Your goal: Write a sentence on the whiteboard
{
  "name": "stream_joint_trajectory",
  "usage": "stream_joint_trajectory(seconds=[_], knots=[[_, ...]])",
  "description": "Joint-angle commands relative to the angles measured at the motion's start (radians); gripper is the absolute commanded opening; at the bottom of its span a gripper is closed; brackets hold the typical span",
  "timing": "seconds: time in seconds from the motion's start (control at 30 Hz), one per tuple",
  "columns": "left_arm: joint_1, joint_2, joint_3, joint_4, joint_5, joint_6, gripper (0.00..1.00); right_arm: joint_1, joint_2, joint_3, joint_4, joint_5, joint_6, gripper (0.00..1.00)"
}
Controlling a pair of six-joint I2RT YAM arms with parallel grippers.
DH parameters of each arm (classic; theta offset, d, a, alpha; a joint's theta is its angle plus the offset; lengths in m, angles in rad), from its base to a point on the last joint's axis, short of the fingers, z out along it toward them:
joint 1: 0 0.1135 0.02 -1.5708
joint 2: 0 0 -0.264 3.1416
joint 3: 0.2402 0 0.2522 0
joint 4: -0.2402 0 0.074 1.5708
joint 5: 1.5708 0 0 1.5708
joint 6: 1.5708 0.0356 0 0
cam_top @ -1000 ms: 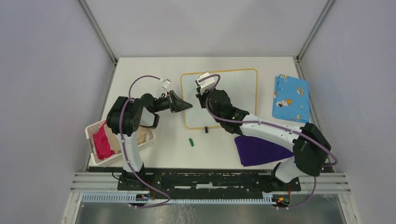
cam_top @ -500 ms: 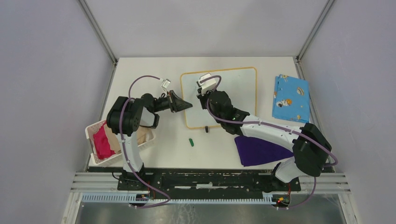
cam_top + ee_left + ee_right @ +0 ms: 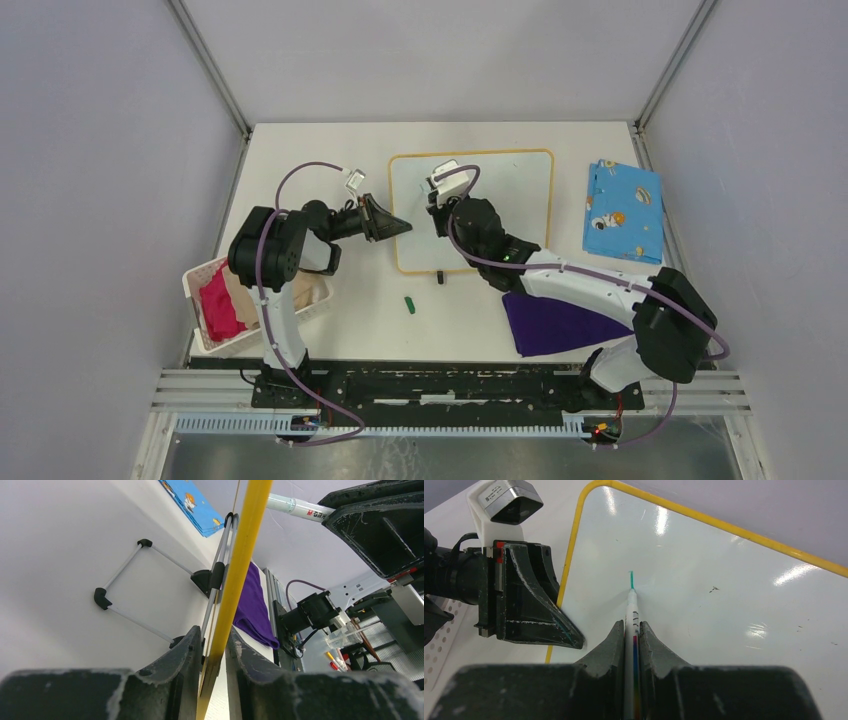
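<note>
The whiteboard point(image 3: 510, 200) stands in front of the right jaws, and its yellow rim runs between the fingers of the left gripper point(image 3: 214, 635). Those fingers sit close on either side of the rim, but I cannot tell whether they pinch it. A short green stroke point(image 3: 631, 579) marks the board just ahead of the right gripper point(image 3: 631, 626), whose jaws are closed on a marker point(image 3: 632, 605), its tip at the stroke's near end. Nearer to me than the right jaws lies a purple cloth point(image 3: 555, 325), off to their right a blue patterned cloth point(image 3: 622, 210), and nearer to me than the left jaws a green cap point(image 3: 409, 304).
</note>
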Motion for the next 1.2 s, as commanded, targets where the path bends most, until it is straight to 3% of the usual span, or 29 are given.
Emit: stream_joint_trajectory(seconds=[0.0, 0.4, 0.73, 1.17], knots=[[-0.001, -0.018, 0.006, 0.208, 0.005, -0.027, 0.33, -0.013, -0.035, -0.001, 0.016, -0.007, 0.015, 0.0], [-0.001, -0.027, 0.01, 0.207, 0.001, -0.039, 0.41, -0.01, -0.097, 0.017, 0.014, -0.09, 0.038, 0.0], [-0.004, -0.021, 0.009, 0.208, -0.001, -0.042, 0.4, -0.016, -0.089, 0.047, -0.006, 0.015, 0.028, 0.0], [-0.004, -0.012, 0.014, 0.207, -0.004, -0.045, 0.39, -0.016, -0.064, 0.053, 0.014, -0.07, 0.026, 0.0]])
